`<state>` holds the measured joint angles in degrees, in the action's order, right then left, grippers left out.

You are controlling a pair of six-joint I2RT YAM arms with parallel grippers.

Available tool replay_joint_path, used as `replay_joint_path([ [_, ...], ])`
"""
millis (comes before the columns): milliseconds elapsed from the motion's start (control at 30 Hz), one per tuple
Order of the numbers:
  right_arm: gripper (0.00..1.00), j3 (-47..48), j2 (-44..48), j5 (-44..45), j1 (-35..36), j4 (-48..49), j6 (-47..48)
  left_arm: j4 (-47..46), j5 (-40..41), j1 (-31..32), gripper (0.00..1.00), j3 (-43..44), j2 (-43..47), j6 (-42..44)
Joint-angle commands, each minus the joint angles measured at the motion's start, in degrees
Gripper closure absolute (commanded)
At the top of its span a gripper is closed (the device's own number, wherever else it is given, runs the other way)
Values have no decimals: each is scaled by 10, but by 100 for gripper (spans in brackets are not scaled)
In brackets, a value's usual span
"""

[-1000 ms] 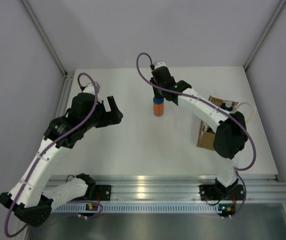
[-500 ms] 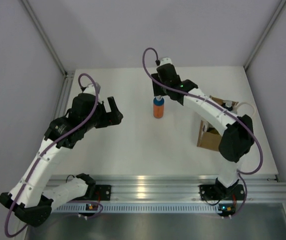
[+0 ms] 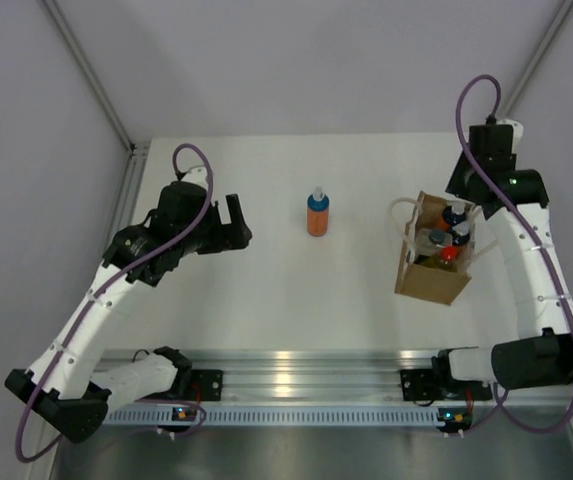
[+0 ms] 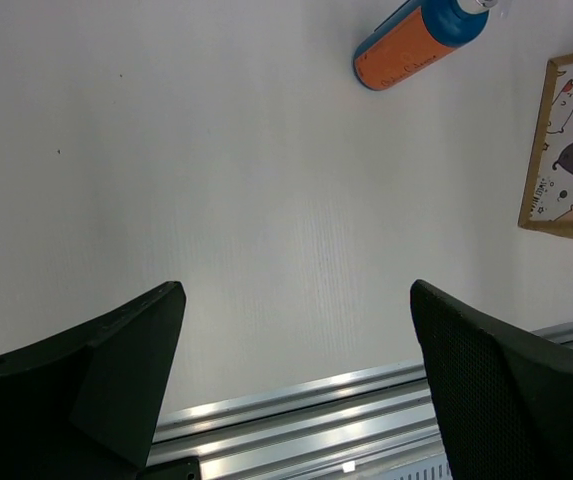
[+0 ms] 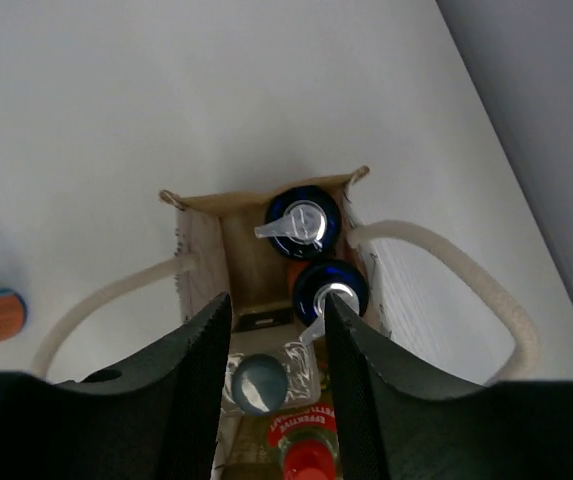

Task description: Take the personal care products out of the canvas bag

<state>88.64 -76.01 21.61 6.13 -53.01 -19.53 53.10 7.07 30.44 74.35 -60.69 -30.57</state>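
The tan canvas bag (image 3: pixel 428 268) stands upright at the right of the table with its cream handles out to the sides. In the right wrist view the bag (image 5: pixel 198 250) holds two orange bottles with blue caps (image 5: pixel 304 222), a clear bottle with a dark cap (image 5: pixel 261 382) and a yellow bottle with a red cap (image 5: pixel 311 460). One orange bottle (image 3: pixel 316 214) stands alone mid-table and also shows in the left wrist view (image 4: pixel 421 40). My right gripper (image 5: pixel 276 300) is open and empty above the bag's mouth (image 3: pixel 464 197). My left gripper (image 3: pixel 234 222) is open and empty over the table (image 4: pixel 296 290).
The bag's cream handles (image 5: pixel 456 270) loop out on both sides of its mouth. The aluminium rail (image 3: pixel 346 362) runs along the table's near edge. Grey walls and frame posts close the back and sides.
My right gripper has let go of the orange bottle, left it standing mid-table, and swung right to hover over the bag. My left arm has shifted slightly.
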Motion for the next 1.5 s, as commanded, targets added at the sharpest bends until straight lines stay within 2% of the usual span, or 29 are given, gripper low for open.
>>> replay_joint_path([
  [0, 59, -27, 16, -25, -53, -53, 12, -21, -15, 1, 1, -3, -3, 14],
  [67, 60, -40, 17, -43, -86, -54, 6, -21, -21, 1, 1, -4, -4, 17],
  [367, 57, -52, -23, -35, -90, -20, -98, -21, -37, 2, 1, -4, -17, 27],
  [667, 56, -24, -72, -27, -80, 11, -158, -22, -35, 1, 1, -15, -14, 29],
  [933, 50, -2, -107, 26, -66, 10, -209, -22, -29, 2, 1, -22, -7, 30],
  [1000, 49, 0, -114, 41, -43, 12, -218, -22, -28, 1, 2, -25, -4, 31],
  [1467, 57, 1, -147, 69, -38, 11, -241, -22, -17, 2, 2, -29, -5, 39],
])
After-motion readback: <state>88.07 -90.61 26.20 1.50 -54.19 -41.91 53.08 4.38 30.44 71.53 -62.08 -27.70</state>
